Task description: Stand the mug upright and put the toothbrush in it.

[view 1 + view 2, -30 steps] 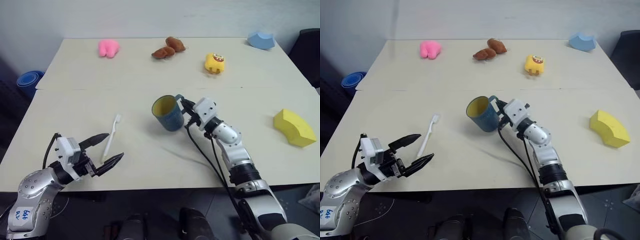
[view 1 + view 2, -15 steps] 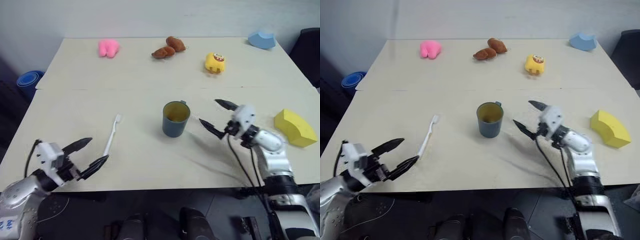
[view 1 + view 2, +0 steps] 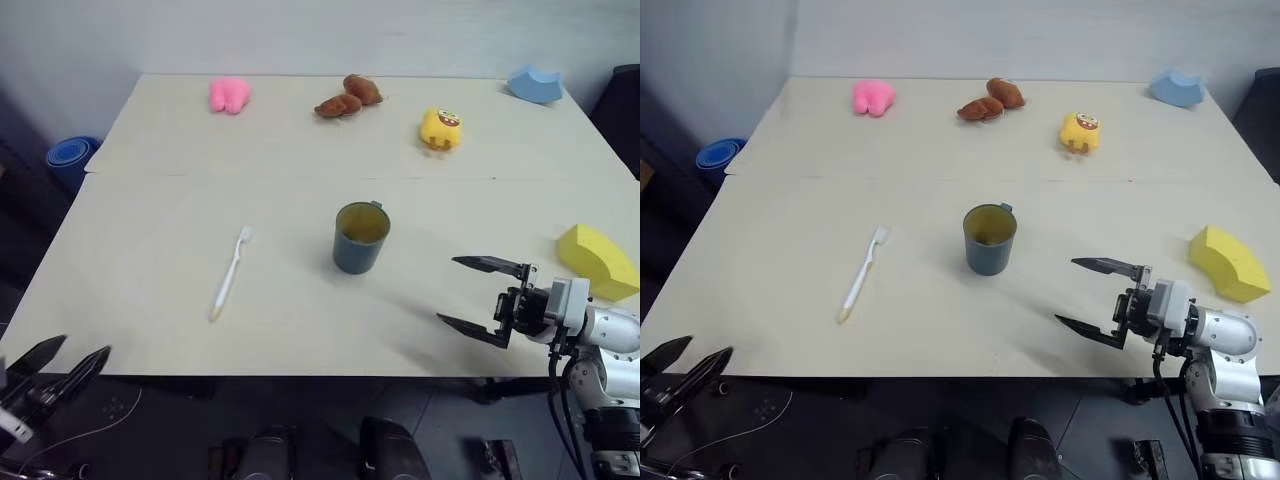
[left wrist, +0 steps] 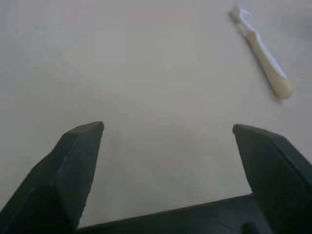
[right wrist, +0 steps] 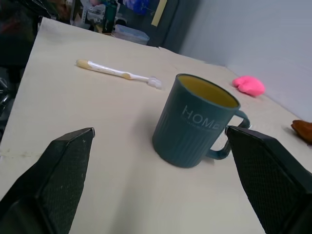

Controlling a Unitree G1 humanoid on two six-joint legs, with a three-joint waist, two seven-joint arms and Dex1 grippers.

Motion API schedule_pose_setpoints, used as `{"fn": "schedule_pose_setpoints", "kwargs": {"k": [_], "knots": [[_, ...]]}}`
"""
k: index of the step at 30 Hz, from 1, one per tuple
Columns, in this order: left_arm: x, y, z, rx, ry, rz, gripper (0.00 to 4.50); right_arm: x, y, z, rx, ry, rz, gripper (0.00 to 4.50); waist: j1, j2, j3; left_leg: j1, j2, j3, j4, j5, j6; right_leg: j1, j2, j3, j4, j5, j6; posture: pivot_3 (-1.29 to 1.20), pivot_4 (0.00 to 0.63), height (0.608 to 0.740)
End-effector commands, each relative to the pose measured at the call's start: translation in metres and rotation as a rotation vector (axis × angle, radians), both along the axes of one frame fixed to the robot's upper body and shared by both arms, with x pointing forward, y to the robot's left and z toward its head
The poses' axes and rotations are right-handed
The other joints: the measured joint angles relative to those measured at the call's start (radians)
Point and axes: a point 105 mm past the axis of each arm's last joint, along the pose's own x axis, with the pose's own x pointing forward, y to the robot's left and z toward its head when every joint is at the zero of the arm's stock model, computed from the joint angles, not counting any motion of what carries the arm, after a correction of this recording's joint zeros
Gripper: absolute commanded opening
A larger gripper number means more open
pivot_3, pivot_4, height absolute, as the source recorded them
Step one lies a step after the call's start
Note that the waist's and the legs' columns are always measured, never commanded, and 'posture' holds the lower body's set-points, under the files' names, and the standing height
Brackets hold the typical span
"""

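With its mouth facing up and its handle turned toward the far side of the table (image 3: 150,200), the mug (image 3: 360,238) stands upright near the middle of the pale tabletop, so the first half of the job looks done. On its ribbed teal wall, in the right wrist view, pale capital letters read "HOME"; a further letter may be lost round the curve by the handle. No other writing can be read on anything here.

Well to the mug's left lies the toothbrush (image 3: 229,274), flat on the table, bristle head toward the far side and cream handle end toward the robot, touched by nothing. It has not yet gone into the mug.

To the mug's right, clear of it, the right gripper (image 3: 478,298) hovers with its two black fingers spread wide and pointing across at the mug, holding nothing. Off the near left corner, the left gripper (image 3: 50,362) hangs beyond the table edge, its fingers likewise apart and empty; its own wrist view looks over bare tabletop to the toothbrush.

Judging by the layout, the toothbrush lies on the left arm's side, which makes that arm the likelier one to fetch it.

Along the far edge sit a pink toy (image 3: 230,94), a brown toy (image 3: 348,96), a yellow toy (image 3: 441,129) and a blue block (image 3: 534,84), while a yellow wedge (image 3: 597,260) rests at the right side, none needed for the task.
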Motion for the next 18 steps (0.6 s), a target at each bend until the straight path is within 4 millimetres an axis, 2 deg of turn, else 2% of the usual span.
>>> {"fn": "schedule_pose_setpoints", "kwargs": {"k": [1,6,9,14,17,18], "knots": [[0.039,-0.053,0.024,-0.055,0.097,-0.090,4.50,-0.003,0.000,0.006,0.006,-0.036,-0.005,4.47,0.008,0.001,0.000,0.000,0.000,-0.001,0.001,0.000,-0.001,0.000,0.000,0.001,0.001,0.000,0.000,0.00,0.150,0.740],[0.075,-0.092,0.028,0.113,0.255,-0.130,4.50,-0.004,0.003,0.006,0.008,-0.037,0.004,4.47,-0.003,0.003,0.001,0.000,-0.001,-0.003,0.000,0.000,-0.002,0.000,0.001,0.001,0.007,0.000,0.000,0.00,0.150,0.740],[0.096,-0.103,0.018,0.170,0.354,-0.118,4.50,-0.010,0.011,0.007,0.020,-0.028,0.034,4.47,-0.024,0.003,0.001,0.001,-0.005,-0.002,-0.002,0.000,-0.003,-0.001,0.002,0.000,0.010,0.000,0.000,0.00,0.150,0.740],[0.115,-0.113,0.002,0.277,0.419,-0.103,4.50,-0.015,0.019,0.009,0.036,-0.026,0.042,4.47,-0.020,0.003,0.001,0.001,-0.005,-0.001,-0.001,0.001,-0.004,-0.002,0.005,0.000,0.010,0.000,0.000,0.00,0.150,0.740],[0.116,-0.123,-0.008,0.339,0.457,-0.157,3.96,-0.017,0.025,0.012,0.050,-0.029,0.033,4.50,-0.015,0.003,0.001,0.001,-0.005,0.000,0.001,0.001,-0.004,-0.001,0.004,0.001,0.009,0.000,0.000,0.00,0.150,0.740],[0.118,-0.125,-0.011,0.351,0.457,-0.166,3.63,-0.018,0.026,0.014,0.058,-0.027,0.027,4.50,-0.010,0.004,0.001,0.001,-0.006,0.000,0.001,0.001,-0.004,-0.001,0.004,0.001,0.009,0.000,0.000,0.00,0.150,0.740]]}}
